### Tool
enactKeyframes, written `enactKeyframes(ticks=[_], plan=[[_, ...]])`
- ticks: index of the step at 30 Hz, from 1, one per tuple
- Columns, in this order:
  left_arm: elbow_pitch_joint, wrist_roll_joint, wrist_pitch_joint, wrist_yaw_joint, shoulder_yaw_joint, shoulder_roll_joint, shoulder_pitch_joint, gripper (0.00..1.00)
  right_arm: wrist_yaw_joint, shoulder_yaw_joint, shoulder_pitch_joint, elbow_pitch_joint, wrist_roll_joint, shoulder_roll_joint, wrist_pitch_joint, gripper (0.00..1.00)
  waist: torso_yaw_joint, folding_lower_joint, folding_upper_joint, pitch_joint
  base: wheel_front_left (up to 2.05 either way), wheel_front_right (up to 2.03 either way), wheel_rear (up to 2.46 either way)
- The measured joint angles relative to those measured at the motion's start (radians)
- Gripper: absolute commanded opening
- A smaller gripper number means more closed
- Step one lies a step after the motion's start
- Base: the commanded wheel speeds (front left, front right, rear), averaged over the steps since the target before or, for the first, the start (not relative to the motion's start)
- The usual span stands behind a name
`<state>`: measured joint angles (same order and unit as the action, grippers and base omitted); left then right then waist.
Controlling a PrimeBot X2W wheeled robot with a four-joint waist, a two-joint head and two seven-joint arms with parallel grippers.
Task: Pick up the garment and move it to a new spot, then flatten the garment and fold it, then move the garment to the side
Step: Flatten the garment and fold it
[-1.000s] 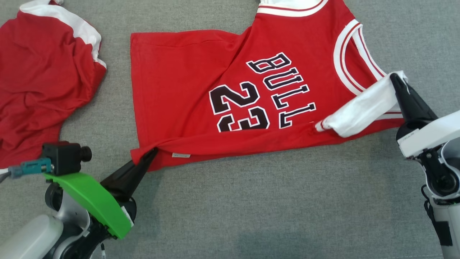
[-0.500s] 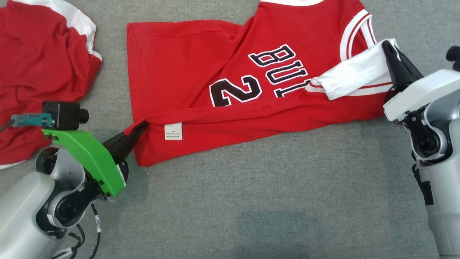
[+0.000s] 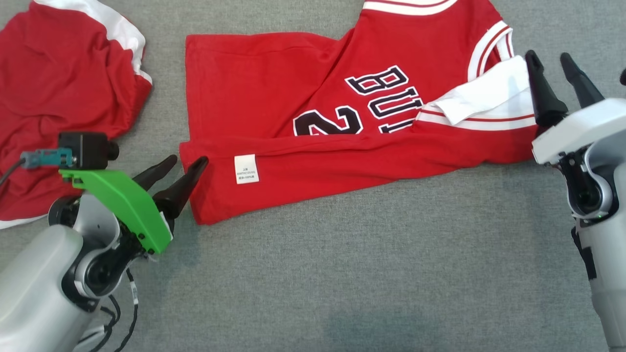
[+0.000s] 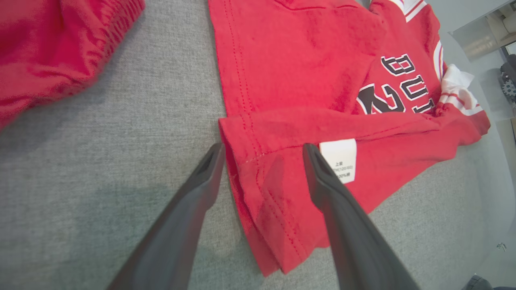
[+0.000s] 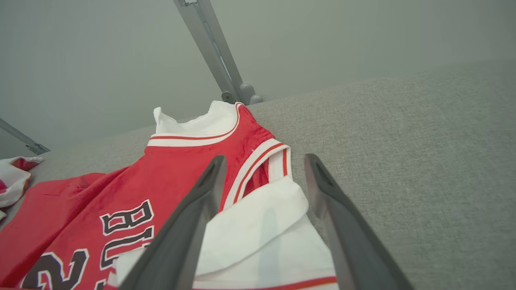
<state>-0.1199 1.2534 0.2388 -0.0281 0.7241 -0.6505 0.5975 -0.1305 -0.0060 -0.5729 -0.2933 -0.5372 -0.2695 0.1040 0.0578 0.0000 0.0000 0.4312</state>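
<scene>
The left fingers (image 3: 188, 181) stand apart, straddling the near left hem corner of a red basketball jersey (image 3: 274, 83). One finger is over the grey cloth table (image 3: 342, 274) just beside the hem, the other over the red fabric close to a white care label (image 3: 246, 169). The right fingers (image 3: 540, 90) are also spread, with nothing between them. One is over a white turned-back patch of the jersey at its right end, the other over bare table.

The jersey lies sideways in the middle of the table, hem to the left, collar to the far right. It is sleeveless, with white bands and thin red stripes at the collar and armhole. Its near edge is folded over onto the front, so the black, white-edged letters "BUL" and a number starting with 2 are partly covered.

A second red and white garment (image 3: 58, 88) lies crumpled at the far left, apart from the jersey.
</scene>
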Motion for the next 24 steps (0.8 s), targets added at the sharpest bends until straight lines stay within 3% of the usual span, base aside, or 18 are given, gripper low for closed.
enactKeyframes(ticks=[5,11,19,24], plan=[[0.033,-0.035,-0.100,-0.035,-0.009,-0.013,-0.079,1.00,0.000,-0.008,0.069,0.051,0.060,-0.043,-0.093,1.00,0.001,0.0000,0.0000,-0.041,0.00,0.00,0.00],[0.073,-0.171,-0.289,-0.132,0.010,-0.005,-0.189,1.00,0.000,-0.063,0.212,0.127,0.198,-0.062,-0.219,1.00,0.003,0.0000,0.0000,-0.104,0.00,0.00,0.00],[0.042,-0.256,-0.448,-0.202,0.046,0.070,-0.311,1.00,0.000,-0.143,0.392,0.162,0.303,0.042,-0.291,1.00,0.004,-0.0001,0.0000,-0.185,0.00,0.00,0.00],[-0.005,-0.286,-0.479,-0.208,0.046,0.120,-0.314,1.00,-0.001,-0.161,0.409,0.128,0.350,0.082,-0.310,1.00,0.003,0.0000,0.0000,-0.206,0.00,0.00,0.00]])
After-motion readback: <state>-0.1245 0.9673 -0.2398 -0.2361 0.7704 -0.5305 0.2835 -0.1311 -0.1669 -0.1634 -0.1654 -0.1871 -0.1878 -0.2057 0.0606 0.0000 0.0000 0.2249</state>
